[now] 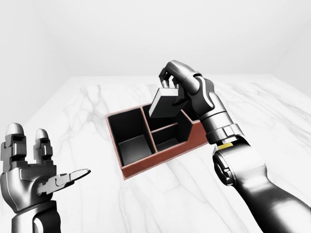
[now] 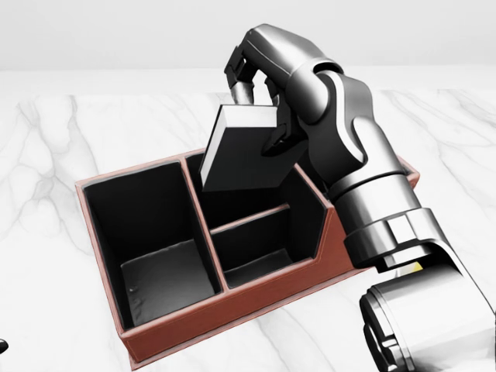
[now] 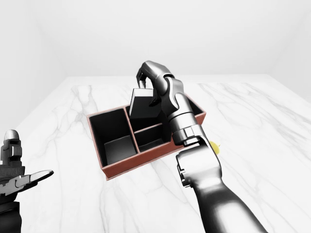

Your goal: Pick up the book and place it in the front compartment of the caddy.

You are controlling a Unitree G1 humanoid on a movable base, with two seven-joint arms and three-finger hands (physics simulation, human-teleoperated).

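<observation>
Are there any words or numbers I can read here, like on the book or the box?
None. No words, numbers or signs show in any view.
The book in the right hand shows only a plain grey cover.
The caddy has bare red walls and a dark inside.
The left hand and the marble table carry no writing either.

Grey book (image 2: 242,151) with white page edge, red-brown caddy (image 2: 256,301) showing black inside, white grey-veined marble table (image 1: 272,111), silver-black hands.

White marble tabletop (image 1: 272,116), plain white walls (image 1: 146,34), soft light
</observation>
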